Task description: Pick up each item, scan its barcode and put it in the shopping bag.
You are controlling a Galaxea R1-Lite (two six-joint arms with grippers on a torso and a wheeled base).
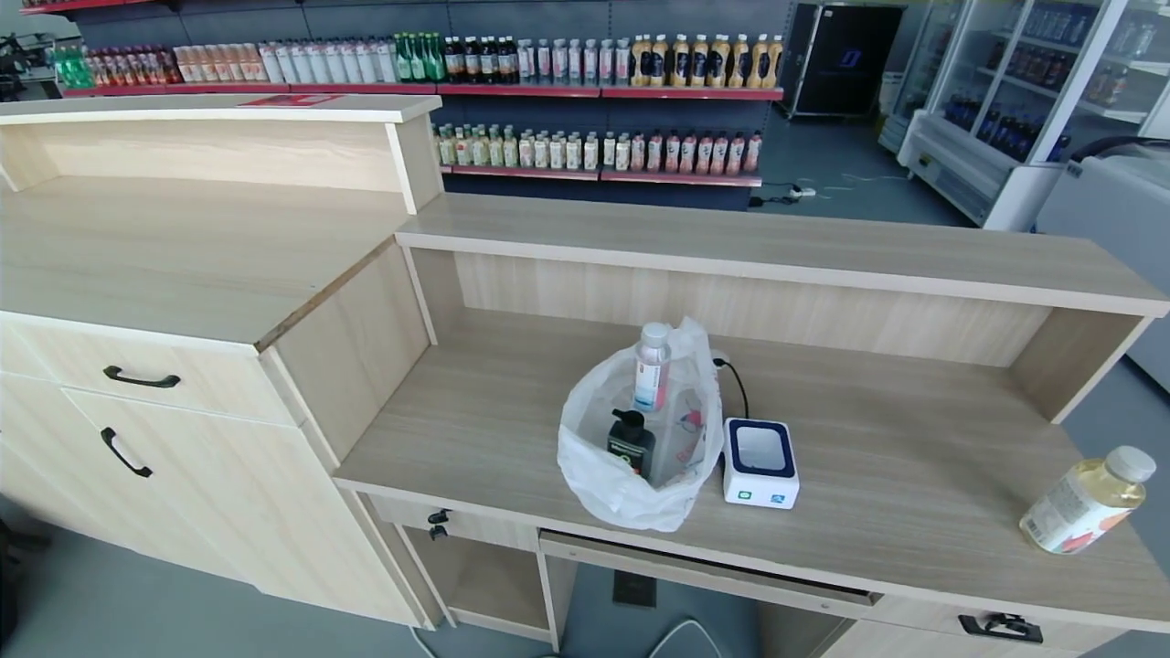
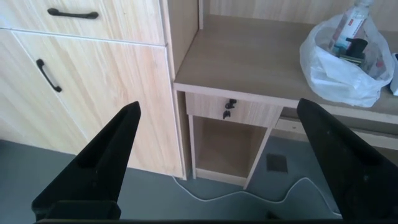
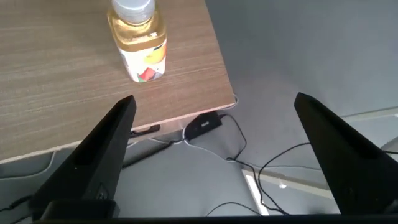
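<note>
Bag (image 1: pixel 585 457) is part-filled; last bottle (image 1: pixel 1083 503) is stood at the surface's (image 1: pixel 914 457) right edge — to be grasped next by the right gripper (image 3: pixel 214 99), spread wide, empty, like the left gripper (image 2: pixel 217 112).

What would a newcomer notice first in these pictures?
The white shopping bag stands in the middle of the counter, holding a black pump bottle and a taller clear bottle. A white scanner sits beside it on the robot's right, and a yellow drink bottle stands near the counter's right edge.
</note>
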